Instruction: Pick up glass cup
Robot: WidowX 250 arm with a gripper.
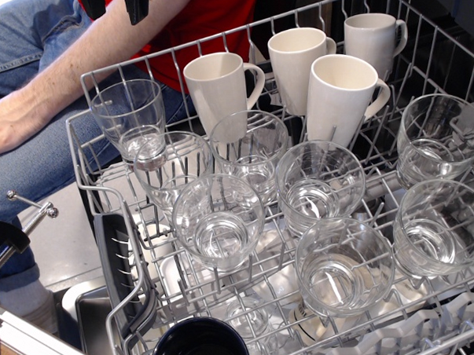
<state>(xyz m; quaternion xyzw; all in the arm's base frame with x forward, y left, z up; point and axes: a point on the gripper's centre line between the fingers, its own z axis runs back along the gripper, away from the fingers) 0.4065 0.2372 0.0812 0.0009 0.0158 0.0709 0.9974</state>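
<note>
Glass cup (134, 123) stands tilted in the rack's (90, 137) back left corner, beside a white mug (220, 88). Gripper (115, 6) fingers hang above it, apart, touching nothing.

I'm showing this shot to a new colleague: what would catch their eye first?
A wire dish rack crowded with clear glasses, with four white mugs along its back. The slim glass cup leans at the rear left corner. Behind the rack, a person's bare forearm rests on jeans.
</note>
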